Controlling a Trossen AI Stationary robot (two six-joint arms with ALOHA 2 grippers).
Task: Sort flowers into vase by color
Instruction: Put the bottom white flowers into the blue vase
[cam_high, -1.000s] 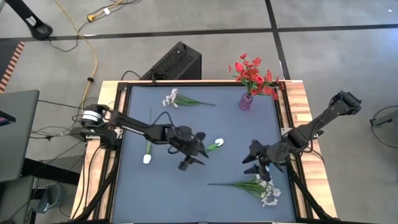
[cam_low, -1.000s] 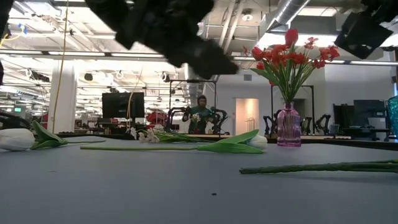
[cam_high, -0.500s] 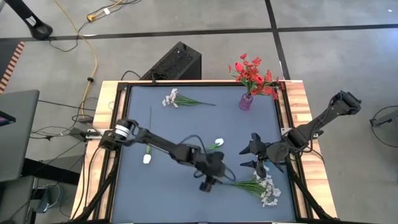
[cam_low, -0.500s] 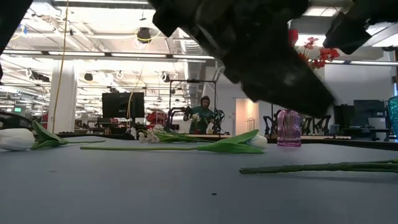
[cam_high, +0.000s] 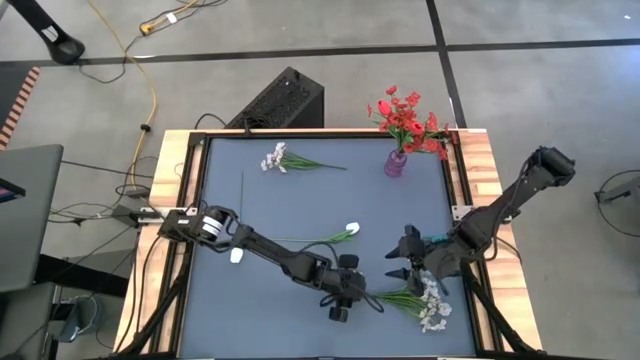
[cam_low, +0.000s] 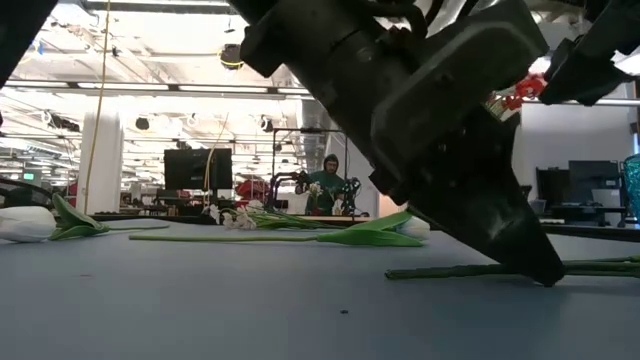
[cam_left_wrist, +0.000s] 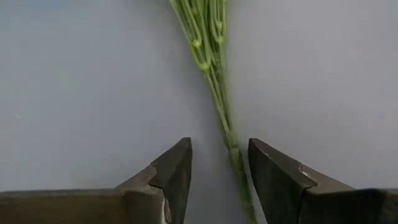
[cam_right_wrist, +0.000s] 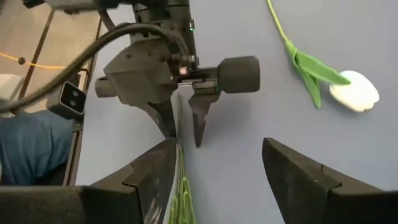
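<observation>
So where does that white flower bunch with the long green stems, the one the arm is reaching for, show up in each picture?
High view: the white flower bunch lies at the table's lower right.
Low view: only its stems, low right.
Left wrist view: stems run between the left gripper fingers.
Right wrist view: stems, bottom edge.
Shared landmark: the left gripper straddling the stems.

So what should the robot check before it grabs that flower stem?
1. Left fingers open: ok.
2. Green stem lies between the left fingers: ok.
3. Stem centred in the gap: not ok, it sits nearer one finger.
4. Fingers low enough to pinch the stem off the table: ok.
5. Right fingers open and off to the side of the white spray: ok.
6. Purple vase upright with red flowers: ok.
</observation>
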